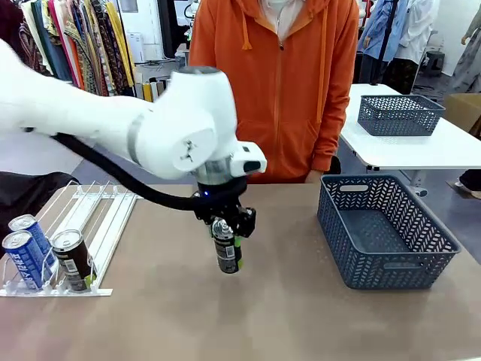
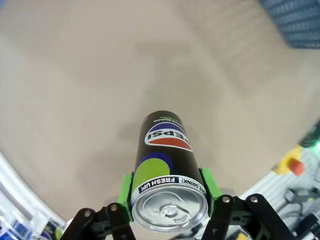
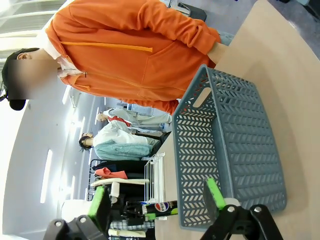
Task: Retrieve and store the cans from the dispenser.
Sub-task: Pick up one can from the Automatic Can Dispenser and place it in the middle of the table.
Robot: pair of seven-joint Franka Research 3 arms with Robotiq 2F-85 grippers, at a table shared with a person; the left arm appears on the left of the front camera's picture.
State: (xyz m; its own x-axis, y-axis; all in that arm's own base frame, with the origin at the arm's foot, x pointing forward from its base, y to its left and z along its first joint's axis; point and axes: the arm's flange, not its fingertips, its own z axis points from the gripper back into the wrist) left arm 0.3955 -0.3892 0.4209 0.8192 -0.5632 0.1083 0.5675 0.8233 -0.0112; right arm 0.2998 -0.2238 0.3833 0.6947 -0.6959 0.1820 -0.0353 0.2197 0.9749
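Pinching slim glossy black can between green-padded left fingers.

Left arm comes in from the tabletop's left edge and reaches over its middle, wrist pointing straight down. Left gripper hangs vertical, green pads clamped on both sides of an upright black can near its top. Right gripper is rolled sideways, fingers spread wide, nothing between them.
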